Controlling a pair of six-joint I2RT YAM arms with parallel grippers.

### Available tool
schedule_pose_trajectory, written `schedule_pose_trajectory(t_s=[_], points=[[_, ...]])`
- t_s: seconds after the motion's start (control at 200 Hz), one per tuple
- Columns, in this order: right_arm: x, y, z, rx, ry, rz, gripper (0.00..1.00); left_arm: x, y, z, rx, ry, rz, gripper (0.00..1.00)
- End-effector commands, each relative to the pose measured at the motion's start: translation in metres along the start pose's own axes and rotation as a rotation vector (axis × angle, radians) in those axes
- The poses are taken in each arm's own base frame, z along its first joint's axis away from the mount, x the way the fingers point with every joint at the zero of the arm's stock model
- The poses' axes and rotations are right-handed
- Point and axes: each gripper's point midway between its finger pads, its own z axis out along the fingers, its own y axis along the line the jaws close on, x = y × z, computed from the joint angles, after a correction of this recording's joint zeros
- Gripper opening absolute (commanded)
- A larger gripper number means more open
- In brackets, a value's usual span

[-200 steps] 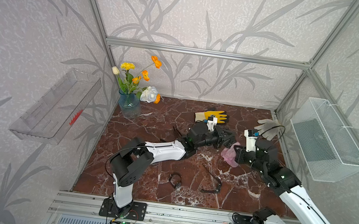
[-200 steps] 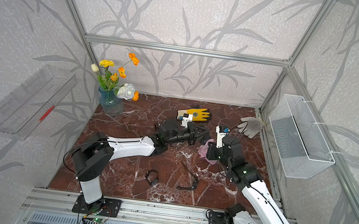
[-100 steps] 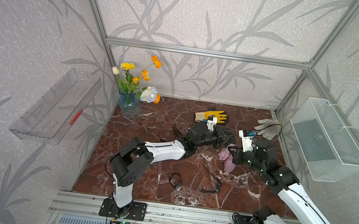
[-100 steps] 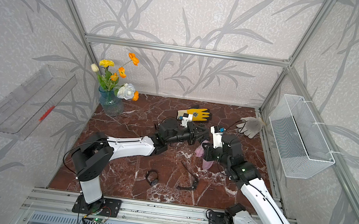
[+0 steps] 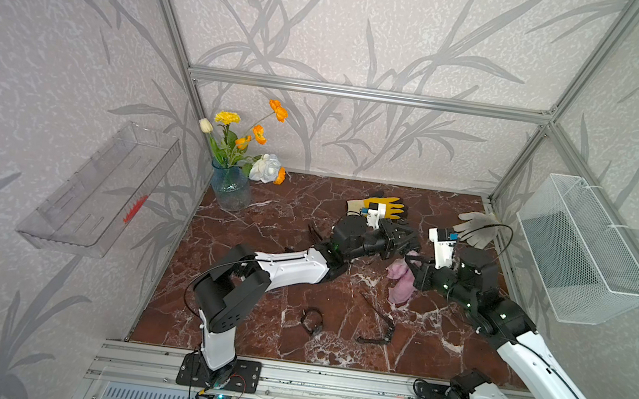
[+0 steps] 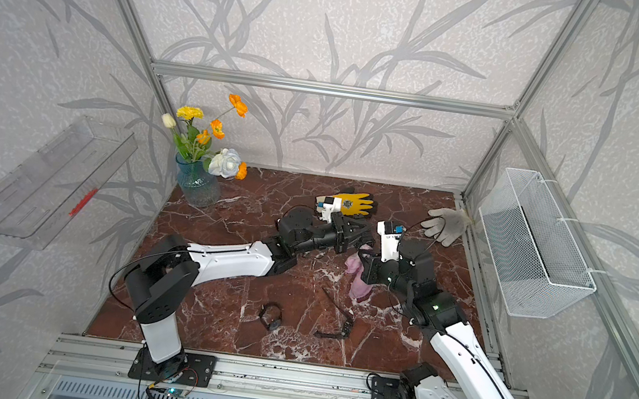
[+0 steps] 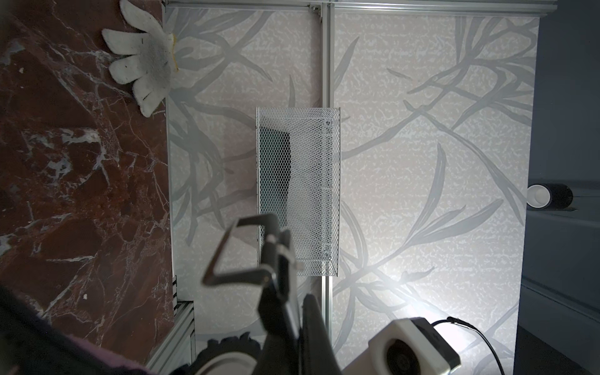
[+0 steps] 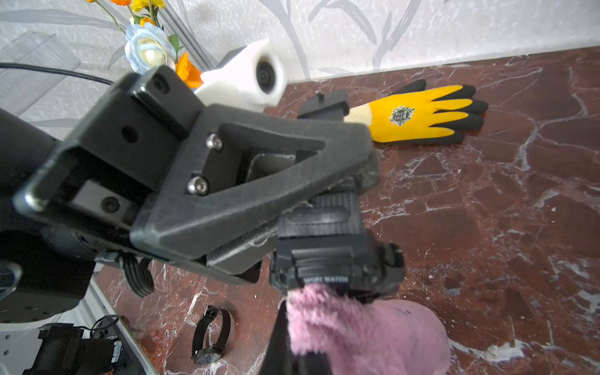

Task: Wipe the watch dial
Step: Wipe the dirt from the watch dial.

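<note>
Right hand [image 5: 413, 264] has shifted the pink cloth [image 8: 357, 324] onto the sports watch [image 8: 334, 263]
Left hand [image 5: 408, 243] grips the sports watch by its strap; right hand is clenched on the pink cloth

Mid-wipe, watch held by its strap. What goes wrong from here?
1. The left gripper pinches the watch only by its strap, so a push from the pink cloth may swing the case away or pull it free.
2. The cloth hangs loose below the right gripper and could drag on the table.
</note>
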Motion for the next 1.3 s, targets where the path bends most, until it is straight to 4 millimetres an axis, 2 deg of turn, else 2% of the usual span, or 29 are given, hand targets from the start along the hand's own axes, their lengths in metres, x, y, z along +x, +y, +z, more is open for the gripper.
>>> schedule_pose_trajectory(t_s=[0.0, 0.135, 0.275, 0.53, 0.78, 0.93, 1.045, 1.235, 1.295], points=[[-0.070, -0.001, -0.023, 0.054, -0.257, -0.018, 0.00, 0.032, -0.006, -0.002, 0.010, 0.106, -0.002, 0.00], [-0.075, -0.017, -0.023, 0.085, -0.264, 0.017, 0.00, 0.033, -0.008, -0.002, 0.012, 0.116, 0.003, 0.00], [-0.070, -0.035, -0.021, 0.159, -0.236, 0.032, 0.00, 0.032, -0.011, -0.004, 0.015, 0.110, 0.009, 0.00], [-0.035, -0.068, -0.014, 0.286, -0.134, 0.050, 0.00, 0.025, -0.017, -0.011, 0.018, 0.089, 0.016, 0.00], [-0.009, -0.110, -0.022, 0.401, -0.092, 0.119, 0.00, 0.021, -0.016, -0.023, -0.011, 0.080, -0.004, 0.00], [0.000, -0.143, -0.030, 0.461, -0.083, 0.196, 0.00, 0.017, -0.012, -0.036, -0.055, 0.091, -0.040, 0.00], [0.012, -0.162, -0.029, 0.477, -0.069, 0.256, 0.00, 0.015, -0.017, -0.048, -0.053, 0.114, -0.081, 0.00], [0.031, -0.174, -0.022, 0.454, -0.068, 0.344, 0.00, 0.020, -0.014, -0.075, -0.158, 0.131, -0.094, 0.00], [0.036, -0.176, -0.019, 0.446, -0.066, 0.360, 0.00, 0.018, -0.006, -0.085, -0.209, 0.125, -0.112, 0.00]])
